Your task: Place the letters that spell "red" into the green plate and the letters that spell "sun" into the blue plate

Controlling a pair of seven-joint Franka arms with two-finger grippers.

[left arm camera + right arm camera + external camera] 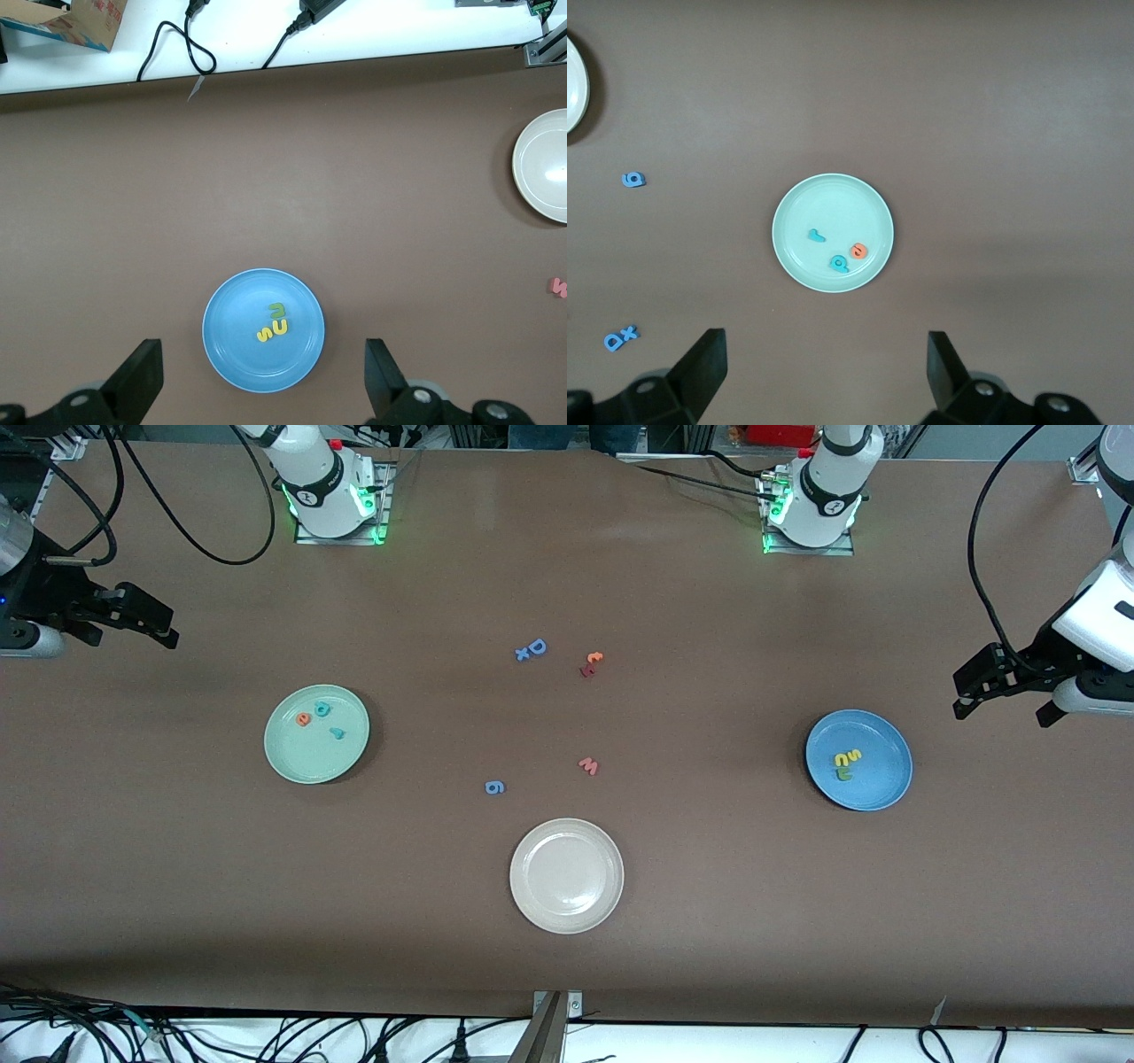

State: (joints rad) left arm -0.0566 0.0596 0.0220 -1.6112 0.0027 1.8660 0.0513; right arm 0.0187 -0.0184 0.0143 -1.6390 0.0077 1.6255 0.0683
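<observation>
Nearest the front camera sits the beige-white plate (566, 875), bare, on the brown worktop (177, 886); farther from the camera lie a blue "6" (494, 786) and a salmon "w" (589, 765), then a blue "D" with a small "x" (531, 649) and an orange and dark-red pair (591, 663). Toward the right arm's end, the green plate (292, 766) holds the letters that spell "red" (320, 718); toward the left arm's end, the blue plate (877, 779) holds the letters that spell "sun" (846, 764). Both arms wait over the ends of the worktop, the right gripper (146, 622) and left gripper (992, 682) with fingers spread wide and holding nothing. Judged from this, the sorting looks finished, and the main risk is careless movement: an arm sweeping low could nudge a plate or flick the light foam pieces out. In the left wrist view, the blue plate (230, 354) shows two yellow letters and a green one (273, 323) touching in a tight cluster near its middle, so a bump would scatter all three together; the fingers (133, 381) stand well apart. In the right wrist view, the green plate (797, 257) carries a teal "r" (816, 235), teal "d" (838, 263) and orange "e" (858, 251), small, flat and loosely spaced, the "e" lying nearest the rim and likeliest to slide off.
</observation>
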